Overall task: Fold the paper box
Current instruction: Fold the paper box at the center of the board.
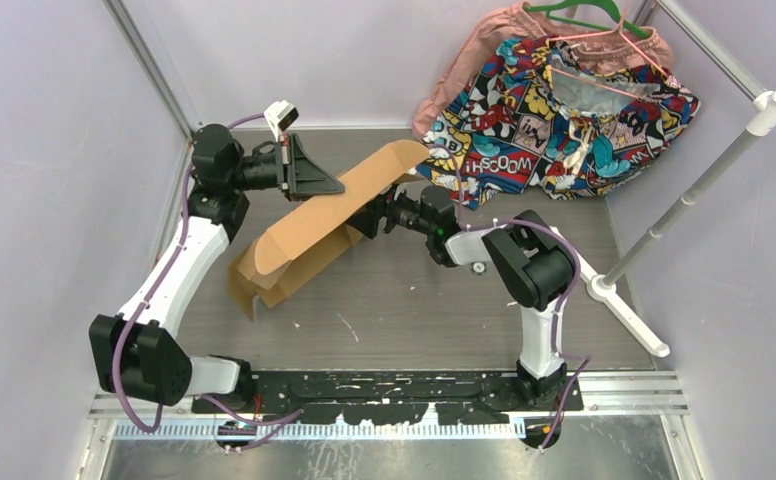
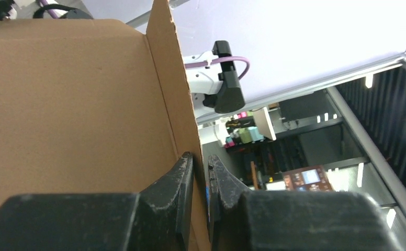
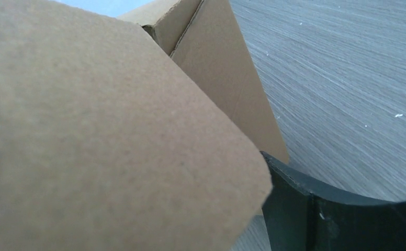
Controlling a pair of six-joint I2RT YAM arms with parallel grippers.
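Left gripper [image 2: 201, 204]: closest to the left wrist lens, its two black fingers [image 2: 175, 188] pressed onto a thin raised flap edge, pinching it.
Paper box [image 1: 304, 235]: brown cardboard, partly folded, lying slantwise left of the table's centre. Its low end rests on the table and one long panel is lifted between the two arms.
Panel edges: the far tip ends just beside the comic-print cloth [image 1: 554, 110], and the near corner points toward the left arm.
Right gripper [image 1: 372, 215]: at the panel's right edge, jaws spread wide. One finger [image 3: 326, 209] shows, the other is hidden by cardboard, and I cannot tell whether it touches.
Table [image 1: 414, 310]: bare grey surface between box and arm bases.
White pole stand [image 1: 694, 190]: along the right side, well apart from the box.
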